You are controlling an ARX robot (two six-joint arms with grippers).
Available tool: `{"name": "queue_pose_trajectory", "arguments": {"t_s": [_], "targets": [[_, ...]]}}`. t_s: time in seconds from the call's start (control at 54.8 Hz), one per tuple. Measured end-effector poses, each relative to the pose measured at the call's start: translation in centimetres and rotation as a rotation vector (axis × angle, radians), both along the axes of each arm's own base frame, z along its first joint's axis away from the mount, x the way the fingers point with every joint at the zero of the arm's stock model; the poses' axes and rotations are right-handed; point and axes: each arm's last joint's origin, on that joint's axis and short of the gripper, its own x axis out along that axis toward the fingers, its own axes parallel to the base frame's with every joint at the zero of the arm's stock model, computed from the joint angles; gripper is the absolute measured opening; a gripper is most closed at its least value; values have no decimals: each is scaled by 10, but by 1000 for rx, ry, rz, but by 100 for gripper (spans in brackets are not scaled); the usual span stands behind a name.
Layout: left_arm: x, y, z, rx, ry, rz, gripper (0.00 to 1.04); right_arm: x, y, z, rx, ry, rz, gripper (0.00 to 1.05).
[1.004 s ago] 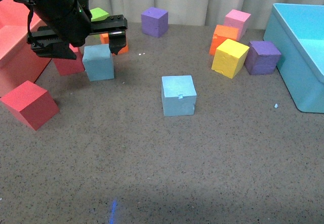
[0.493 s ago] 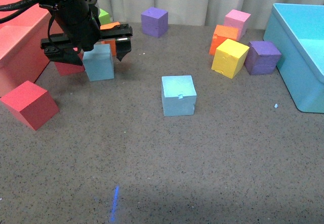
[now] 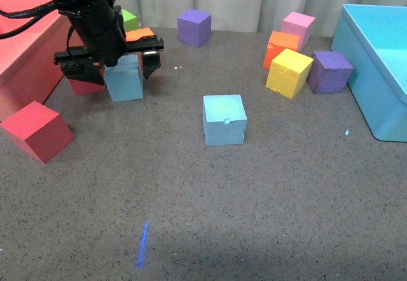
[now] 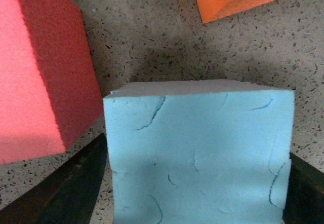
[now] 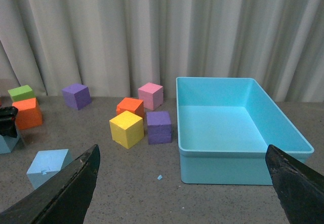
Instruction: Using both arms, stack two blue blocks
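Observation:
One sky-blue block [image 3: 124, 77] sits at the left of the table, and it fills the left wrist view [image 4: 200, 153]. My left gripper [image 3: 114, 66] is open and straddles this block, one black finger [image 4: 66, 188] on each side. The second blue block [image 3: 224, 119], with a small notch on its front face, sits mid-table; it also shows in the right wrist view [image 5: 48, 167]. My right gripper [image 5: 187, 193] is open and empty, held high, out of the front view.
A red cube [image 3: 36, 131] and a red bin [image 3: 19, 46] are at the left. Orange [image 3: 141, 36], green [image 3: 129, 19] and purple [image 3: 194, 27] cubes stand behind. Pink, orange, yellow [image 3: 289, 72] and purple cubes cluster at the right beside the turquoise bin [image 3: 375, 65].
My left gripper has come down and forward over the left blue block, its fingers now on either side of it. The blocks have not moved.

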Motion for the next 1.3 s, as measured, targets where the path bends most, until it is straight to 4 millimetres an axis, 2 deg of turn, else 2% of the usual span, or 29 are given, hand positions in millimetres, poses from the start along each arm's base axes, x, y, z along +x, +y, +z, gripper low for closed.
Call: {"name": "queue_pose_trajectory", "arguments": {"t_s": [0.146, 0.201, 0.438, 0.566, 0.657, 0.785, 0.858, 1.058, 1.168, 1.296], "targets": [[-2, 0, -1, -7, 2, -2, 62, 0, 0, 0, 0, 0, 0, 95], [-4, 1, 1, -5, 2, -3, 56, 0, 0, 0, 0, 0, 0, 95], [-19, 1, 18, -9, -10, 8, 49, 0, 0, 0, 0, 0, 0, 95], [-30, -3, 44, -25, -47, 39, 48, 0, 0, 0, 0, 0, 0, 95], [-45, -19, 70, -49, -90, 33, 47, 0, 0, 0, 0, 0, 0, 95], [-63, -48, 85, -59, -111, 2, 47, 0, 0, 0, 0, 0, 0, 95], [-78, -74, 87, -63, -103, -21, 47, 0, 0, 0, 0, 0, 0, 95], [-111, -129, 84, -67, -64, -42, 47, 0, 0, 0, 0, 0, 0, 95], [-122, -147, 84, -80, -53, -51, 47, 0, 0, 0, 0, 0, 0, 95], [-124, -160, 85, -88, -56, -60, 47, 0, 0, 0, 0, 0, 0, 95]]}}
